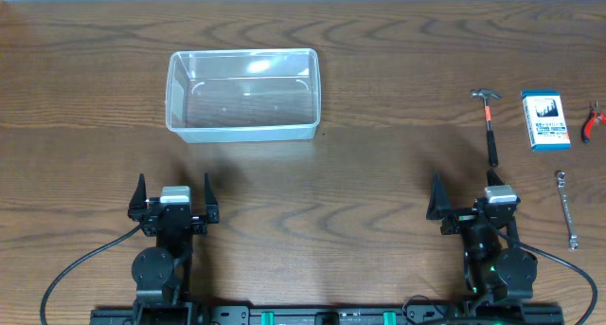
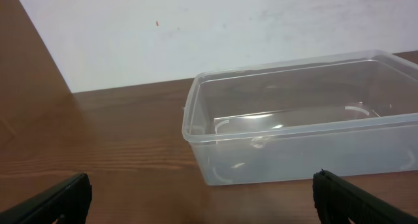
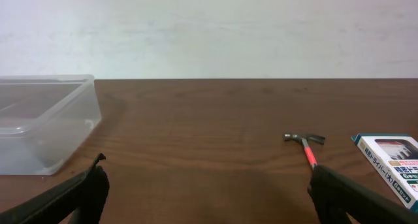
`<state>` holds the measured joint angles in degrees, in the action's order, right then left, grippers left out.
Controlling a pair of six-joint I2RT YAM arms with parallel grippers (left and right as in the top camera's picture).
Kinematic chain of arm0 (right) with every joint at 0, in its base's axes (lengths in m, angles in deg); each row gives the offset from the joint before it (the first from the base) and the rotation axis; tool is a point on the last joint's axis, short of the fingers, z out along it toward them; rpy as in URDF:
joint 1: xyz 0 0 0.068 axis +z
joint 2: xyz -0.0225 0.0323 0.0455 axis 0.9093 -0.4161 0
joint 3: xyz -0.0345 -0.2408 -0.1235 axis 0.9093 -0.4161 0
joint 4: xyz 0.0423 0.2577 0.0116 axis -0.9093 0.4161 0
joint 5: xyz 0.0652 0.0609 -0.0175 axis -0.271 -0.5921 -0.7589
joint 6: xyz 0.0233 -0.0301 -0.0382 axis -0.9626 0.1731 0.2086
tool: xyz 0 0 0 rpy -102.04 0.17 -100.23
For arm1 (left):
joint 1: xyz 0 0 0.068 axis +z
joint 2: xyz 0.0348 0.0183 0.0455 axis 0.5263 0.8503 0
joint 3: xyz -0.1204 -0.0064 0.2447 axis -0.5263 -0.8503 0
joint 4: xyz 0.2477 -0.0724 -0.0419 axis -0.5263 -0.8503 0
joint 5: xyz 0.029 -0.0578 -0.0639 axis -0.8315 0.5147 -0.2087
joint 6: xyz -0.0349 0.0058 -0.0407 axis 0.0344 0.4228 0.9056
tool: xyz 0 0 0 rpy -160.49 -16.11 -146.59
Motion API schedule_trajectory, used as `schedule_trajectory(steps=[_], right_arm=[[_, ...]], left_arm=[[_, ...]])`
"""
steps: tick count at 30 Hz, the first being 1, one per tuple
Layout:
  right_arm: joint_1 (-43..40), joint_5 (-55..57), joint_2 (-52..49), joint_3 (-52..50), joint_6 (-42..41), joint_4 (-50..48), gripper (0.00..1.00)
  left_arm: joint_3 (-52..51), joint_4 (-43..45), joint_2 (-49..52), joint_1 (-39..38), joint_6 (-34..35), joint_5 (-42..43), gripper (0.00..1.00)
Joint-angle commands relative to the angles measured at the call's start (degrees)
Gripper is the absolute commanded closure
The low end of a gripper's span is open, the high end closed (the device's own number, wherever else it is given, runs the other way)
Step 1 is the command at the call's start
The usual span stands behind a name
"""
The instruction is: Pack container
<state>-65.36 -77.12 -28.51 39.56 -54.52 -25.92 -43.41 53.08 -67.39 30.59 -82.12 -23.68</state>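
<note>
**Both jaws wide, tub empty, nothing packed yet**

Jaws on the left gripper (image 1: 175, 183) stand fully apart and hold nothing. It sits at the near edge of the table (image 1: 379, 173), facing the container (image 1: 243, 53). That clear tub stands upright left of centre on the table, ahead of the left arm and apart from it. Nothing lies inside it.

Across a bare stretch of wood, the right gripper (image 3: 215, 201) has its jaws spread wide too, with nothing between them. Just ahead of it lies a small hammer (image 1: 490, 126), head away and handle pointing back toward the arm. Right of that come a blue box (image 1: 544, 119), a wrench (image 1: 566, 207) nearer the front edge, and red pliers (image 1: 593, 121) at the far right edge.

Judging by this, the packing has not begun and the first pick is the step in hand. The hammer looks the easiest start. The right arm would reach forward, set its jaws across the thin handle and close. It would then carry the hammer well to the left, since the tub is far from the tools.

Dark wood-grain covers the table, and a plain pale wall (image 3: 209, 28) rises behind it.
</note>
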Motion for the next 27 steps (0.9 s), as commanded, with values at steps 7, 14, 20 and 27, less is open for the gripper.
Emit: schedule_trajectory(steps=[7, 14, 20, 27], right_arm=[[-0.74, -0.46, 0.28, -0.24, 0.42, 0.02, 0.01], [-0.74, -0.70, 0.28, -0.24, -0.52, -0.52, 0.01], [-0.74, -0.70, 0.28, -0.24, -10.23, -4.22, 0.01], [-0.74, -0.70, 0.28, -0.24, -12.52, -12.07, 0.01]], left_arm=[[-1.01, -2.51, -0.35, 0.28, 0.55, -0.48, 0.02], [-1.01, -2.51, -0.35, 0.28, 0.55, -0.48, 0.02], [-1.01, -2.51, -0.35, 0.28, 0.55, -0.48, 0.02], [-1.01, -2.51, -0.35, 0.28, 0.55, -0.48, 0.02]])
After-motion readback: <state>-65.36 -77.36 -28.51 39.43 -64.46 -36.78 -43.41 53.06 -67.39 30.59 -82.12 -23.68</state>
